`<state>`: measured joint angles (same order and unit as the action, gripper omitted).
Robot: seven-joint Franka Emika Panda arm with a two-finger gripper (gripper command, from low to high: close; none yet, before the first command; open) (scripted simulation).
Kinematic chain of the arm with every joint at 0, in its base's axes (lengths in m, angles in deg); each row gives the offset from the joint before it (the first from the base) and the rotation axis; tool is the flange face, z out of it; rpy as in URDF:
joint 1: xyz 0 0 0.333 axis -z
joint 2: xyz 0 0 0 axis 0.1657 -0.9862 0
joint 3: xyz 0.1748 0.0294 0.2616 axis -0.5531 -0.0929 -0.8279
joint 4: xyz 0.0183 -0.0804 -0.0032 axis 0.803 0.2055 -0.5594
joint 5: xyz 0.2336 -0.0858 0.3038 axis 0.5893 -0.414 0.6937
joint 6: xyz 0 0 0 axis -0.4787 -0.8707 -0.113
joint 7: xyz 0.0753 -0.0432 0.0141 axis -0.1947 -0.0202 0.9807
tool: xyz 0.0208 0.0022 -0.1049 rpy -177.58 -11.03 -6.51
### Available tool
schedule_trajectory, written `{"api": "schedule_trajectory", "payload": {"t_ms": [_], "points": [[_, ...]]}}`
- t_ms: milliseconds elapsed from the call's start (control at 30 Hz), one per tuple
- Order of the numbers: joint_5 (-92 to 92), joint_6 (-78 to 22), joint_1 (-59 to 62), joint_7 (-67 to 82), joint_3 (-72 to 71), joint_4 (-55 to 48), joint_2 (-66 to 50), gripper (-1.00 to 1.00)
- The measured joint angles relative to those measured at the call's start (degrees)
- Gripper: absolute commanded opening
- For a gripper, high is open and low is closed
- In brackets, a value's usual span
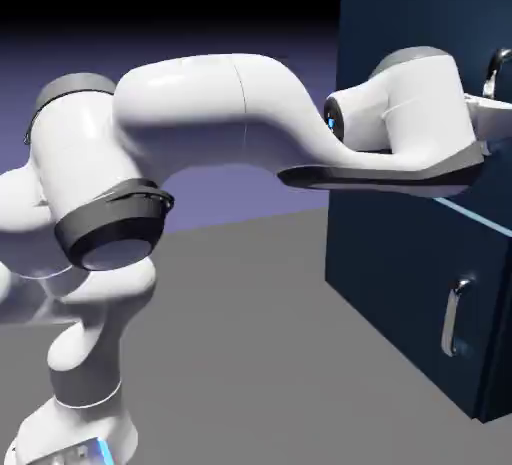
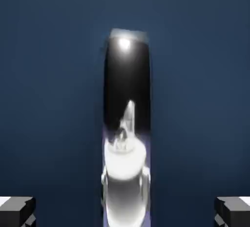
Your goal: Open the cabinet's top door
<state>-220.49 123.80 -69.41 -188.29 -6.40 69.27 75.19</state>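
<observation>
The dark navy cabinet (image 1: 400, 253) fills the exterior view's right side. Its top door (image 1: 400, 13) is the upper panel, and its silver handle (image 1: 495, 71) shows at the right edge, just above the arm's hand. The hand runs off that edge, so the fingers are hidden there. In the hand view the top door (image 2: 49, 74) fills the picture and its shiny handle (image 2: 126, 123) runs upright through the middle. My gripper (image 2: 125, 211) straddles it. The fingertips (image 2: 17, 210) sit far apart at the bottom corners, with a wide gap to the handle on each side.
Below the top door a pale blue seam marks the shorter lower door (image 1: 400, 283), which has its own silver handle (image 1: 455, 315). The arm's white links (image 1: 200, 113) stretch across the grey table (image 1: 250, 353) from the lower left.
</observation>
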Motion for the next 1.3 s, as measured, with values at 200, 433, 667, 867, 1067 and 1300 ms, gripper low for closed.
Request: {"api": "schedule_trajectory", "payload": {"t_ms": [200,433,667,867,1067,1300], "points": [[2.91,-4.64,12.46,-0.74,-9.02,9.18,-1.87,-1.00],[7.45,-9.06,27.00,-0.75,-20.37,18.52,-2.73,-1.00],[12.48,-12.22,41.54,-0.76,-32.41,26.53,-2.46,-1.00],[20.85,-15.84,54.00,3.09,-43.57,34.77,1.01,-1.00],[34.26,-21.01,65.85,10.73,-55.87,44.86,8.43,-1.00],[51.67,-27.78,73.75,20.28,-68.10,54.39,18.70,-1.00]]}}
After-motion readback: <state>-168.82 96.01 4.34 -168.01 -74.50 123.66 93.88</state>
